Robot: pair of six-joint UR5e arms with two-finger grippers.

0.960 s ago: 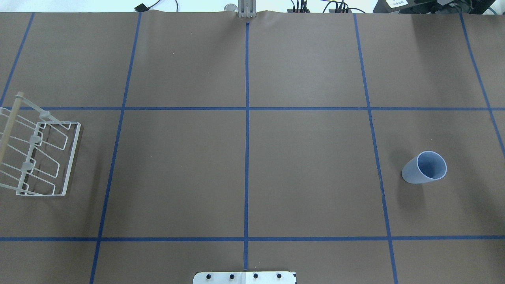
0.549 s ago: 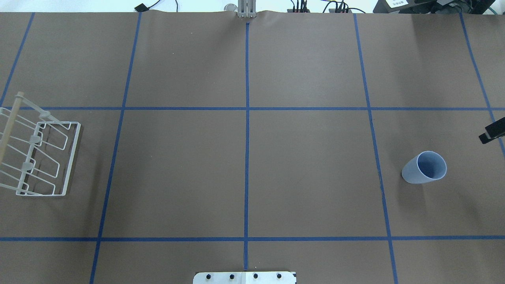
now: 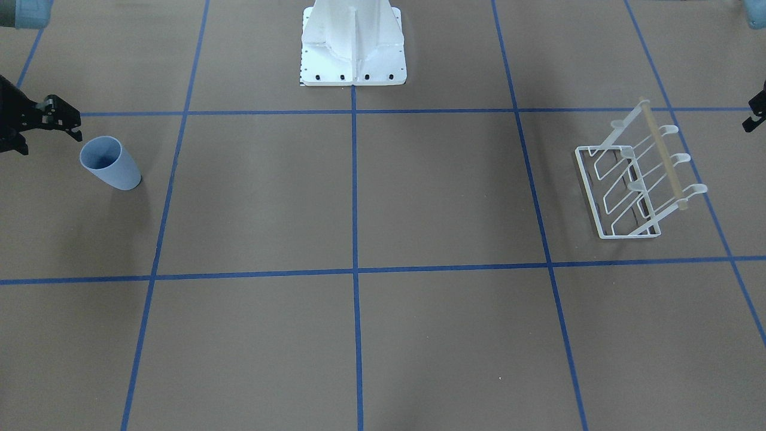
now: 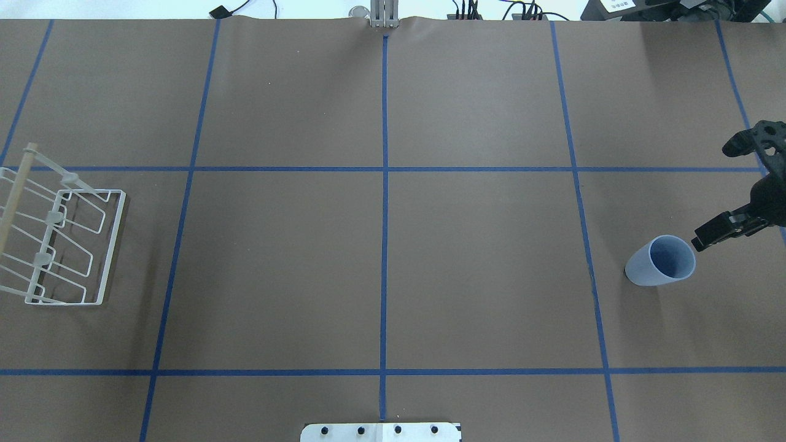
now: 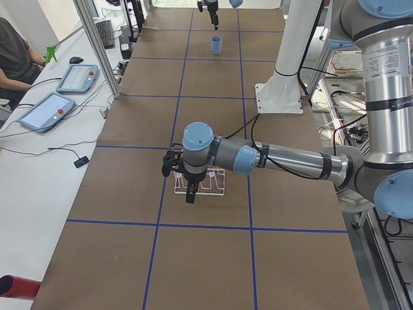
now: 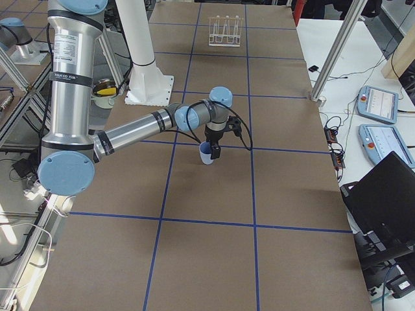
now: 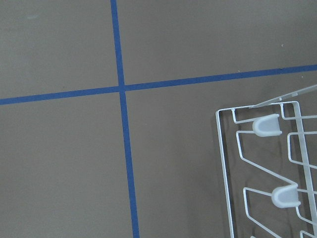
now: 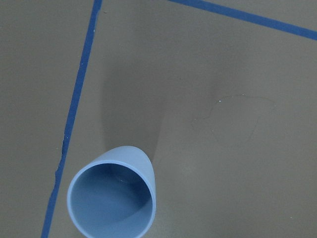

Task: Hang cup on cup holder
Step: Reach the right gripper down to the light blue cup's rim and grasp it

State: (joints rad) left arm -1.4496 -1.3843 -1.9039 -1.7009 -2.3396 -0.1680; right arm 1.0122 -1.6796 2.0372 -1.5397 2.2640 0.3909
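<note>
Near the tabletop's right edge the light blue tapered plastic cup (image 4: 660, 263) stands upright, mouth up, far from the white wire cup holder (image 4: 54, 217) at the left edge. Being light, it could topple if the right gripper (image 4: 717, 194), jaws wide apart and empty, clips its rim with the nearer finger. The left gripper (image 3: 755, 112) is parted.

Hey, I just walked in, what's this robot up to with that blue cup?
It is set to hang the light blue cup on the white wire cup holder. The cup stands upright on the table at the robot's right, not yet gripped. The right gripper is open just beside its rim. The cup holder sits at the far left with nothing on it, and the left gripper hangs near it. That gripper is open.
</note>
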